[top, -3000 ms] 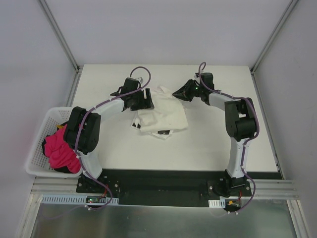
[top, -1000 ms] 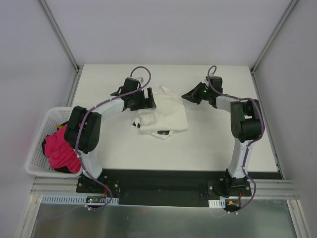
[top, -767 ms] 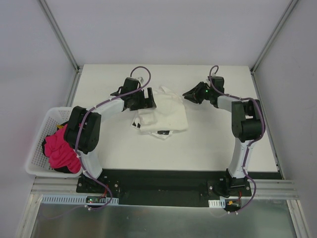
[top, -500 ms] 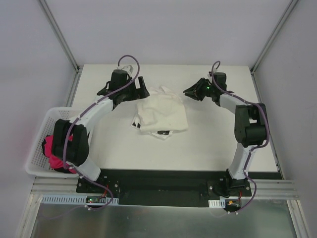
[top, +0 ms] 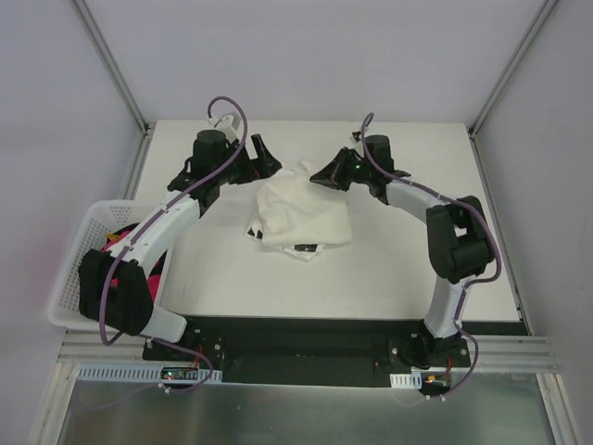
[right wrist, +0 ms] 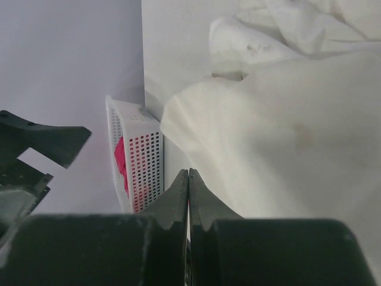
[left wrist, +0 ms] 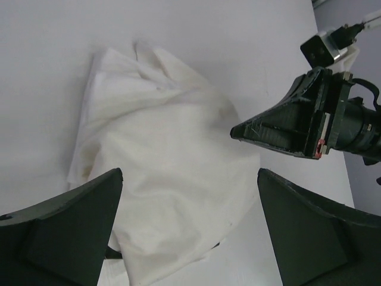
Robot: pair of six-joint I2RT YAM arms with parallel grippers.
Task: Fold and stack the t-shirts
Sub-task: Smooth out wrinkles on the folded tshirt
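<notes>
Cream shirt [top: 304, 209] lies in a loose, rumpled heap mid-table, a little toward the far side, not yet squared. Peeking from under its near edge is the printed shirt [top: 304, 248]; only a strip of it shows. Both sit on the white table [top: 398, 264].

Left gripper [top: 267, 159] hangs at the heap's far-left corner with its fingers [left wrist: 77, 226] spread wide and nothing between them. The wrist view looks at a slant onto cloth. Right gripper [top: 317, 178] points at the far-right edge of the heap with its pads pressed together. I see no cloth between them. I cannot tell whether its tip touches the fabric.

My read: the step is taking the far edge of the cream shirt at two corners to spread or fold it.

- Part the right fingers before going down.
- Pinch the top layer only, or the printed shirt drags along.
- Take both corners level, lift together and keep the edge taut.
- Lay it toward me slowly so the floppy cloth does not bunch.

Basket [top: 67, 278] sits off the table's left edge with pink cloth [right wrist: 121, 156] inside, well apart from the heap.

Writing: none readable. The printed shirt's black marks are too small to make out.
</notes>
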